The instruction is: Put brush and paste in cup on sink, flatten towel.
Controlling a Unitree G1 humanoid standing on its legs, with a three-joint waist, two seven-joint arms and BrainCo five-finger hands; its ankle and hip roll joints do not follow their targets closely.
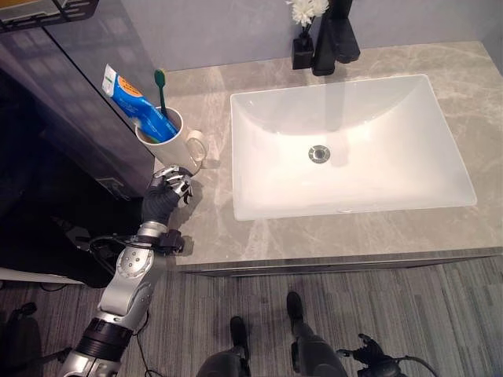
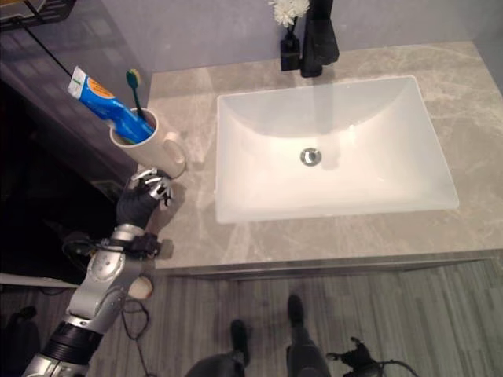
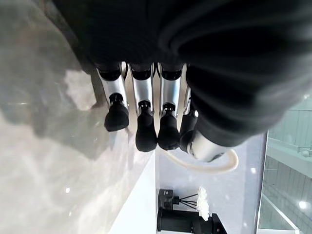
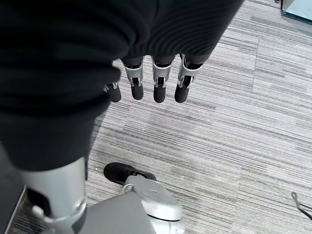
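Note:
A cream mug (image 1: 169, 141) stands at the left end of the stone counter (image 1: 206, 228). Inside it lean a blue toothpaste tube (image 1: 134, 98) and a green toothbrush (image 1: 160, 86). My left hand (image 1: 165, 196) hovers over the counter just in front of the mug, touching it. Its fingers (image 3: 146, 131) are curled and hold nothing, and the mug's handle (image 3: 214, 167) shows past them. My right hand (image 1: 371, 355) hangs low beside me with straight, empty fingers (image 4: 159, 87) above the floor.
A white rectangular basin (image 1: 245, 206) is sunk into the middle of the counter. Behind it are a black tap (image 1: 334, 35) and a small black vase with a white flower (image 1: 302, 49). A dark cabinet (image 1: 71, 133) stands left of the counter.

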